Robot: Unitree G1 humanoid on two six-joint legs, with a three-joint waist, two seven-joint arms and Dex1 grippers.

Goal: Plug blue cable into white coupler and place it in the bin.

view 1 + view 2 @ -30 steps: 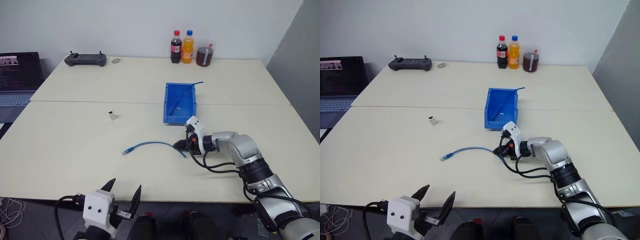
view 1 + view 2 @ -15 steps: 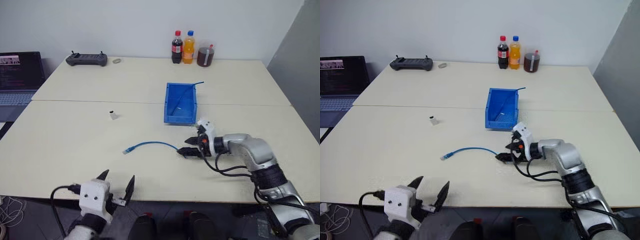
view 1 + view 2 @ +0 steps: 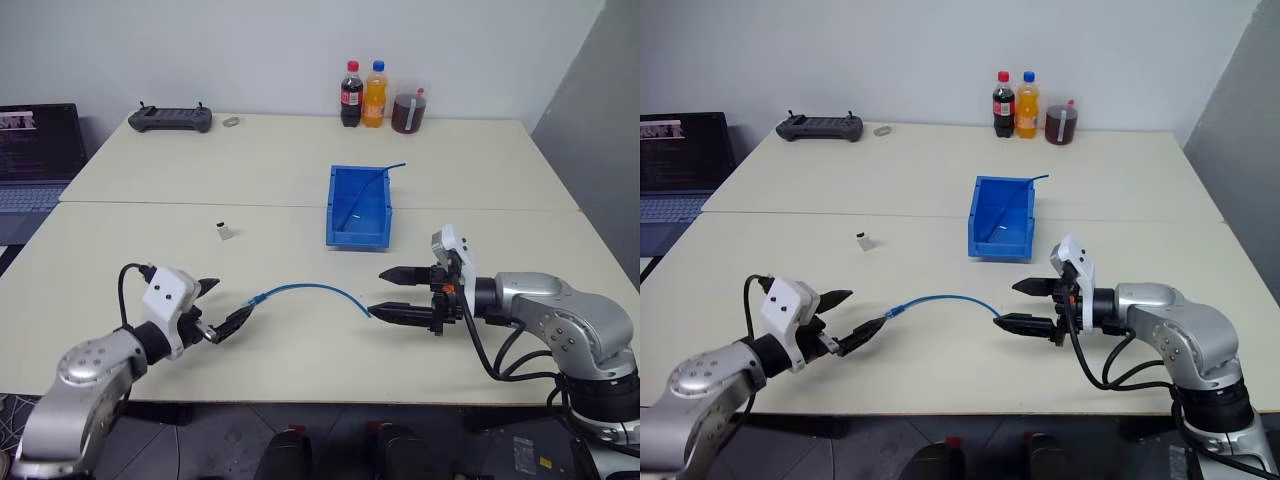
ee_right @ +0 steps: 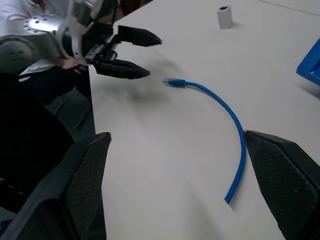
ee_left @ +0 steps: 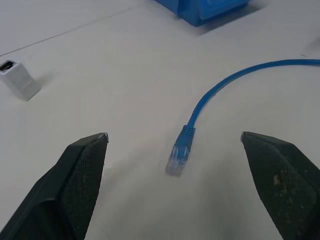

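The cream table is being shown across most of the frame in the head views, with a laptop sitting at the far left edge. The blue bin is standing just right of centre, a second blue cord leaning out over its far right corner. Along the top edge of the table a black controller is lying at upper left, and a cola bottle, an orange bottle and a cup of dark drink are grouped at upper centre.

The right gripper is being held at lower right with its jaws spread wide — nothing is gripped, and the near end of the blue cable is lying free just beside the lower finger. The left gripper is being held at lower left, jaws likewise apart and empty, with the cable's clear plug lying on the table just ahead of its tips. The cable is arching flat across the table between the two grippers.

The white coupler is standing alone left of centre — well apart from cable and bin.
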